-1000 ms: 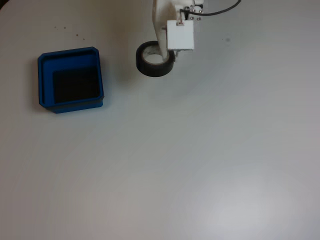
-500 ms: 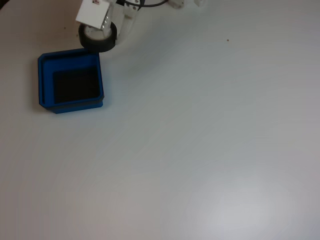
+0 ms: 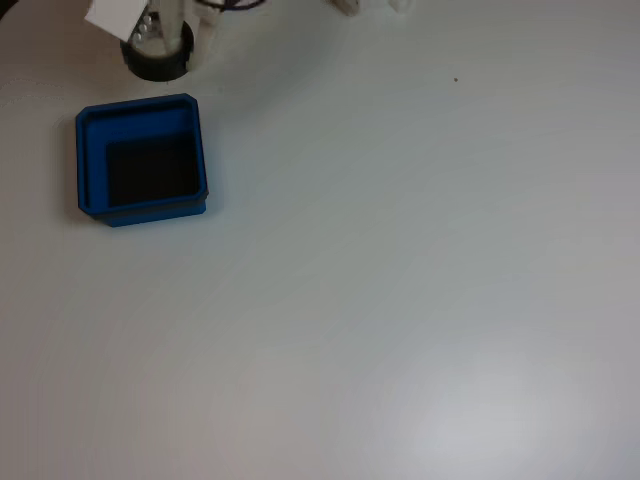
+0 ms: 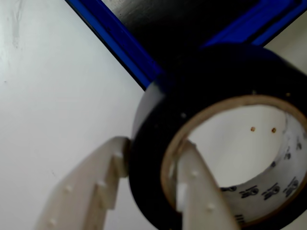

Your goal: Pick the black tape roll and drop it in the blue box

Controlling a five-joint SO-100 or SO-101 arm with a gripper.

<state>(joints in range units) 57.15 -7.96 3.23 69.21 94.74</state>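
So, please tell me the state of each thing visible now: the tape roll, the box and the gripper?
black tape roll: lifted off the table, held with one finger through its core and one outside.
blue box: upright on the table, nothing inside it.
gripper: shut on the roll's wall, above the table just beyond the box's far edge in the fixed view.

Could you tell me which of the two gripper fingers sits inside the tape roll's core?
In the wrist view, the right-hand finger reaches inside the black tape roll; the left one presses its outer wall.

blk tape roll [image 4: 158,120], blue box [image 3: 141,159] w/ blk floor
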